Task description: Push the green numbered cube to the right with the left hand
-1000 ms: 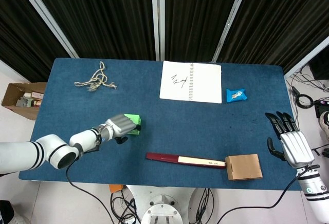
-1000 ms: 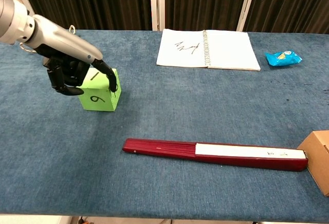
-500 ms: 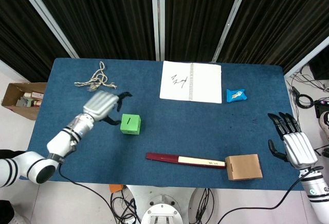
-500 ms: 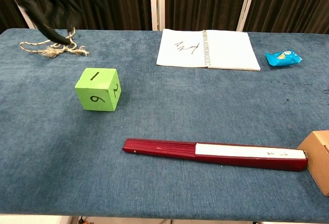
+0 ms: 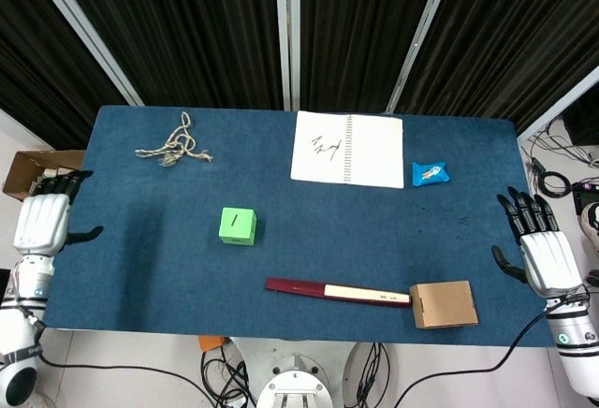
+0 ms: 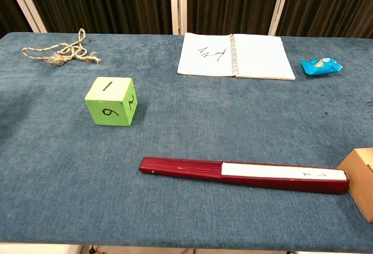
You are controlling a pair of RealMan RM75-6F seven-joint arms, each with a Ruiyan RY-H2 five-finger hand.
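Hanging beyond the table's (image 5: 140, 268) left edge, the left hand (image 5: 42, 223) is held open and empty; the green numbered cube (image 5: 238, 225), showing 1, 6 and 2, is set left of centre.

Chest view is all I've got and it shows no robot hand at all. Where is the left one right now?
Observer: In the head view the left robot hand is off the table's left edge, apart from the green numbered cube.
Operator: Is it holding anything?
Observer: No, its fingers are spread and it holds nothing.
Operator: And the right one?
Observer: The right robot hand is past the table's right edge, fingers apart and holding nothing, beyond the cardboard box.
Operator: Anything off the table on the left side?
Observer: An open carton of small items sits on the floor just behind the left robot hand.
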